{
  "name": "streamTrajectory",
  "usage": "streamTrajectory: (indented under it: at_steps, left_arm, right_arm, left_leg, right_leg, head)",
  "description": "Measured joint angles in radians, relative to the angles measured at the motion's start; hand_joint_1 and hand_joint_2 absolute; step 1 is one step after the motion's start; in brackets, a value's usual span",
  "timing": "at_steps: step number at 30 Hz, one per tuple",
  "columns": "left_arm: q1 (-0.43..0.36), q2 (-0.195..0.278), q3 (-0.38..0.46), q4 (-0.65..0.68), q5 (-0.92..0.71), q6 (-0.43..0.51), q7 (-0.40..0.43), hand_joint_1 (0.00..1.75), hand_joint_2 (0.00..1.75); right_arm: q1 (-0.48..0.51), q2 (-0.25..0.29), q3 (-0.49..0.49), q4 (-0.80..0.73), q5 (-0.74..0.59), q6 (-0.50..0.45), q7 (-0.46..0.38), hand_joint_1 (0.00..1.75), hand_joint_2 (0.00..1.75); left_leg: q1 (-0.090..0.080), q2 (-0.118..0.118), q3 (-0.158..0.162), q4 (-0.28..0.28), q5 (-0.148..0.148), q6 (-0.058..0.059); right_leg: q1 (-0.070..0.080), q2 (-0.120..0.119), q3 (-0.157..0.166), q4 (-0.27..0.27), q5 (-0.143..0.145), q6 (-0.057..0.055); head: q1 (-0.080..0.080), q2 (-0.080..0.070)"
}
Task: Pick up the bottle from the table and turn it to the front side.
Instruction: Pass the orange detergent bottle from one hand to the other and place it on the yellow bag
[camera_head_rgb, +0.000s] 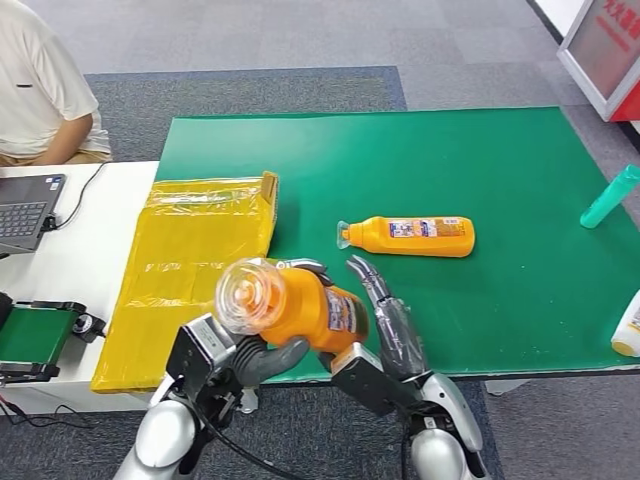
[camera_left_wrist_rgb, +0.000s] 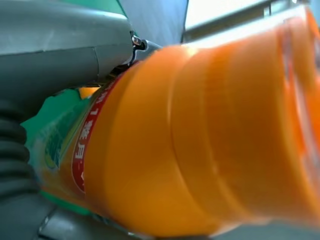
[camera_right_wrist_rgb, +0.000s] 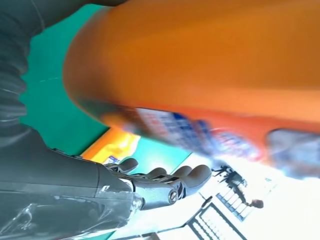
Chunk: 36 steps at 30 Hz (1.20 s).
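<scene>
Head view: left hand (camera_head_rgb: 260, 355) holds orange bottle (camera_head_rgb: 302, 305) (cap nearest).

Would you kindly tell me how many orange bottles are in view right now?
2: one orange bottle gripped in the left hand above the table's near edge, the other orange bottle lying on the green table.

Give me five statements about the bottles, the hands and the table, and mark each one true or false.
1. The left hand holds an orange bottle above the table edge. True.
2. The right hand grips a teal bottle. False: its fingers are spread beside the held orange bottle; the teal bottle lies far off on the green mat.
3. A second orange bottle lies on its side on the mat. True.
4. That second bottle stands upright. False: it lies flat.
5. A yellow bag lies on the table. True.
</scene>
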<state>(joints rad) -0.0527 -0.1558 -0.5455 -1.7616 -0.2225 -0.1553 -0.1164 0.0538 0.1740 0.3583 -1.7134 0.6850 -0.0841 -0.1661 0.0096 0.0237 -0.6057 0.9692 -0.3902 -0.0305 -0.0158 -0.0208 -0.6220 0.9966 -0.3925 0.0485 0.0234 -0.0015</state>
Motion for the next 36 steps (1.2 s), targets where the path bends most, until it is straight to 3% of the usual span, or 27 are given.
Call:
streamTrajectory:
  at_steps: [4, 10, 14, 27, 33, 36]
  left_arm:
    - [0.034, -0.02, 0.101, -0.021, -0.238, 0.085, 0.006, 1.75, 0.0]
    - [0.061, -0.045, 0.288, -0.043, -0.419, 0.132, 0.002, 1.75, 0.0]
    - [0.064, -0.054, 0.358, -0.052, -0.447, 0.138, 0.002, 1.75, 1.75]
    - [0.007, -0.058, 0.592, 0.001, -0.956, 0.164, 0.047, 1.75, 1.75]
    - [-0.02, -0.036, 0.618, 0.075, -1.27, 0.212, 0.072, 1.75, 1.75]
    - [-0.035, -0.009, 0.61, 0.111, -1.327, 0.221, 0.106, 1.75, 1.75]
  right_arm:
    - [0.019, 0.014, -0.056, -0.049, 0.011, 0.002, 0.011, 0.0, 1.75]
    - [0.044, 0.033, -0.125, -0.132, 0.021, 0.016, 0.011, 0.0, 1.75]
    - [0.055, 0.04, -0.146, -0.168, 0.022, 0.023, 0.011, 0.0, 1.75]
    - [0.087, 0.062, -0.169, -0.318, 0.038, 0.056, 0.011, 0.0, 1.75]
    - [0.089, 0.072, -0.184, -0.355, 0.019, 0.053, 0.003, 0.0, 1.75]
    - [0.089, 0.075, -0.193, -0.37, 0.01, 0.05, -0.004, 0.0, 1.75]
  left_leg:
    - [0.0, 0.0, 0.0, 0.0, 0.0, -0.001]
    - [0.0, 0.0, 0.0, 0.0, 0.0, 0.0]
    - [0.0, 0.0, 0.0, 0.0, 0.0, 0.0]
    - [0.0, 0.0, 0.0, 0.0, 0.0, -0.001]
    - [0.0, 0.0, 0.0, 0.0, 0.0, 0.0]
    - [0.0, 0.0, 0.0, 0.0, 0.0, 0.0]
  right_leg:
    - [0.0, 0.001, -0.001, 0.0, 0.0, 0.0]
    - [0.0, 0.0, -0.001, 0.0, 0.0, 0.0]
    - [0.0, 0.0, -0.001, 0.0, 0.0, 0.0]
    - [0.0, 0.0, -0.001, 0.0, 0.0, 0.0]
    - [0.0, 0.0, -0.001, 0.0, 0.0, 0.0]
    - [0.0, 0.001, -0.002, 0.0, 0.0, 0.0]
  head:
    - [0.0, 0.0]
    - [0.0, 0.0]
    - [0.0, 0.0]
    - [0.0, 0.0]
    - [0.0, 0.0]
    - [0.0, 0.0]
